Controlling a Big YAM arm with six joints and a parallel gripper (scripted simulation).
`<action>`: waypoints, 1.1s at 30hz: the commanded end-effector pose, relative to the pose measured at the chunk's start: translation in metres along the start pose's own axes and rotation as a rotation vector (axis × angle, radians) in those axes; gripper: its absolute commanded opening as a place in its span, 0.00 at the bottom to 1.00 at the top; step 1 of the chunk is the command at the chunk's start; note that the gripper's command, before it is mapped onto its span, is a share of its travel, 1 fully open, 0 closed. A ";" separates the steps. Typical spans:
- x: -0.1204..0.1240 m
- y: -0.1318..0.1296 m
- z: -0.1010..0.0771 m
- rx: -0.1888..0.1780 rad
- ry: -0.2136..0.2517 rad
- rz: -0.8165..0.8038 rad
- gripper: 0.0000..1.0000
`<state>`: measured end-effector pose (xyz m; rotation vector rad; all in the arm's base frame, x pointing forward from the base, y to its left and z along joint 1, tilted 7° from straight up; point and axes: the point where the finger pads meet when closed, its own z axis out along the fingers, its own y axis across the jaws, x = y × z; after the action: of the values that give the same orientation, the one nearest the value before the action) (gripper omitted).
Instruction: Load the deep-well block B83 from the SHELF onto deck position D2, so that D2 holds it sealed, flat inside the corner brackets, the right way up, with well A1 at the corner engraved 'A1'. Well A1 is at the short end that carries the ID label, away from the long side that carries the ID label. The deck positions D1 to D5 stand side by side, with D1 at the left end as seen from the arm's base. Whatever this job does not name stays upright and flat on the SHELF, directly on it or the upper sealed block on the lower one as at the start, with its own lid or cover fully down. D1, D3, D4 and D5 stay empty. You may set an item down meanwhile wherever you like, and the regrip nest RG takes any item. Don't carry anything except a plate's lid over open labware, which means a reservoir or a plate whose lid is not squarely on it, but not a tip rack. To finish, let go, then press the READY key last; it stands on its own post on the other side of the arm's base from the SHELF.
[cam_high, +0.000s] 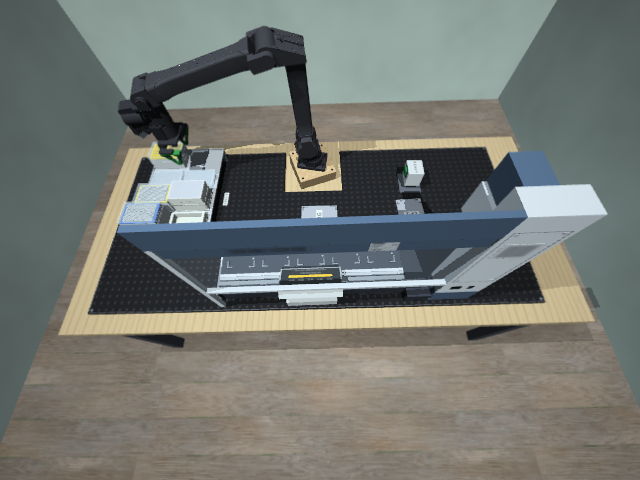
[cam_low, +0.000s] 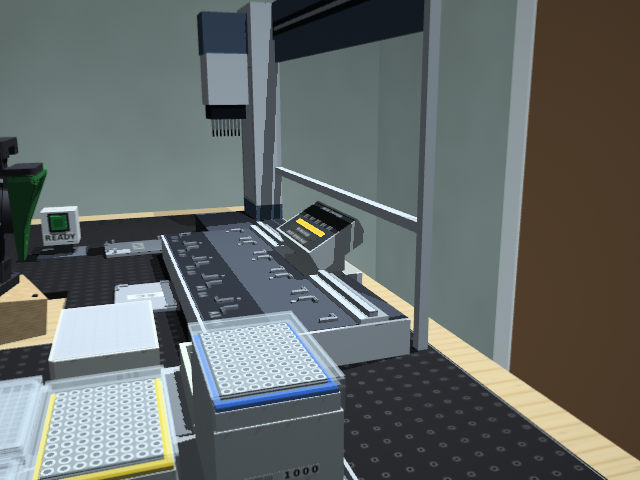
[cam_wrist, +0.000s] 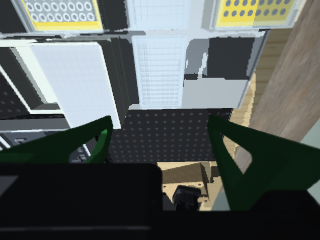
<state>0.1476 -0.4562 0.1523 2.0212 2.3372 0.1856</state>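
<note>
My gripper is open and empty. Its green fingers hang above the SHELF's end nearest the arm's base, over black table. One green finger shows at the left edge of the exterior view. A white sealed block stands on the SHELF, ahead and left of the fingers in the wrist view. I cannot read its ID label. The deck with its corner brackets holds nothing. The READY key stands on its post across the base.
On the SHELF stand a yellow tip rack, a blue tip rack, a clear gridded plate and an open tray. The blue gantry beam spans the deck. A pipetting head hangs at its far end.
</note>
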 end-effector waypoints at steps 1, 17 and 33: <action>-0.011 0.003 -0.019 -0.005 -0.051 -0.021 1.00; -0.011 0.003 -0.019 -0.005 -0.051 -0.021 1.00; -0.018 -0.002 -0.042 -0.005 -0.058 -0.021 1.00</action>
<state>0.1455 -0.4512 0.1638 2.0130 2.3564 0.1966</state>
